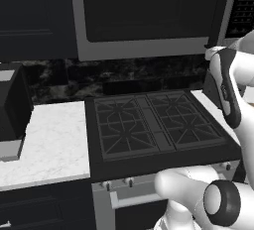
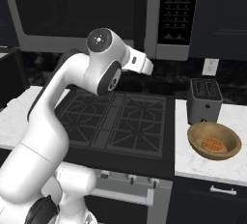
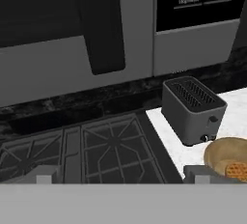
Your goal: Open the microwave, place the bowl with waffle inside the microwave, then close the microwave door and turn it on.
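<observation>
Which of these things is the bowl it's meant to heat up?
Start at the black stove. On the white counter to its right stands a grey slotted toaster. In front of it sits the bowl: round, tan wood, the only dish there, holding an orange-brown waffle.

Grey toaster upright on marble counter — beside black stovetop

You are looking at flat, even rendered light with no clear source. The upper half reads dim: the wide grey-framed microwave with dark glass door swallows detail. The white marble counter is brightest, with only a faint shadow under the round tan wooden bowl. Edges look soft and pixelated; no glare.
</observation>
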